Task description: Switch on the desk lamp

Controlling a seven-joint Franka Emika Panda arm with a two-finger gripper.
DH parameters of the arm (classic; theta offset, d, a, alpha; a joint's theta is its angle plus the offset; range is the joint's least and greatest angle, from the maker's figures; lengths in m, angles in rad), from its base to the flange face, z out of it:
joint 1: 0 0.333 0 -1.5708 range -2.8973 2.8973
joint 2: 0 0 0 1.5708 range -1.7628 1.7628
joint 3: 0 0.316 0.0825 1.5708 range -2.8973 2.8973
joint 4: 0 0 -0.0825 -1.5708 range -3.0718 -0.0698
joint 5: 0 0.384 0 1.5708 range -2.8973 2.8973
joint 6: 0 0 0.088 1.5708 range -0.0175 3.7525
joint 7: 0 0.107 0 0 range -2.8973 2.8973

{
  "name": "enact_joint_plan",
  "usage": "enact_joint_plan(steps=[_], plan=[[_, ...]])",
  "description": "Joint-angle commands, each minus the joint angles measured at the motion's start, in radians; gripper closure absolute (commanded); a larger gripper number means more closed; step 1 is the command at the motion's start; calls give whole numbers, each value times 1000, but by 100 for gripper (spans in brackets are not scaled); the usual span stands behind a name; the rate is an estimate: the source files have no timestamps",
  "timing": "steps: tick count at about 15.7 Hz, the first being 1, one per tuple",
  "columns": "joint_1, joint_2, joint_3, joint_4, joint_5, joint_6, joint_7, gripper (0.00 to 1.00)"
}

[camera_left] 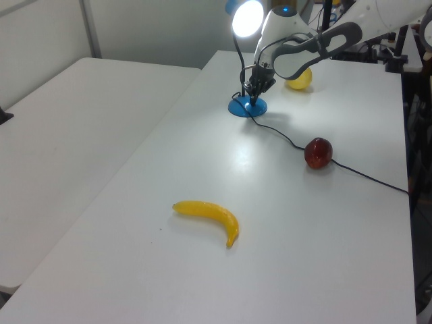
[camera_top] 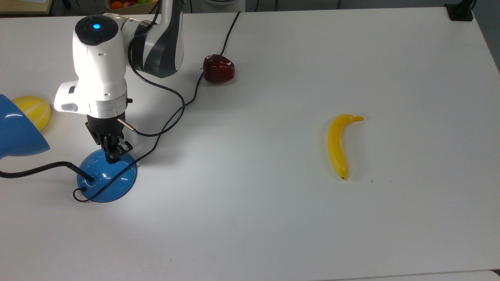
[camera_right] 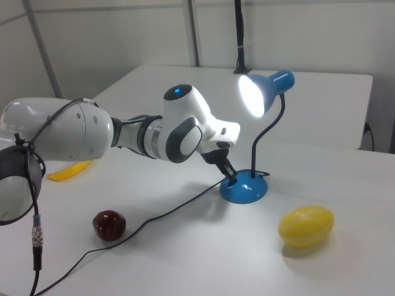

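The desk lamp has a glossy blue domed base [camera_top: 102, 184], a black bendy neck [camera_top: 37, 169] and a blue cone shade [camera_top: 17, 132]. Its shade [camera_right: 262, 92] glows bright white in the right view and in the left view [camera_left: 247, 19]. My gripper [camera_top: 113, 157] points down at a slant with its fingers shut together, the tips resting on the far edge of the base [camera_right: 247, 190]. The tips cover the switch. In the left view the gripper [camera_left: 253, 98] touches the base [camera_left: 247, 108] from above.
The lamp's black cord [camera_top: 187, 103] runs from the base past a dark red apple [camera_top: 218, 68] to the table's far edge. A yellow striped fruit [camera_top: 35, 111] lies behind the shade. A banana [camera_top: 338, 144] lies toward the top view's right, and the table holds nothing around it.
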Motion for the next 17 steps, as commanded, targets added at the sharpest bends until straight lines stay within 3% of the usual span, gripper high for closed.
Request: enact_joint_plan(steps=[1, 6, 9, 14, 17], plan=[[6, 35, 4, 23, -29, 19, 30, 100], [7, -34, 4, 4, -31, 13, 22, 100], [9, -148, 4, -92, -26, -1, 1, 97], [62, -347, 4, -219, -2, -160, -92, 83], [94, -448, 2, -247, 63, -295, -158, 67]])
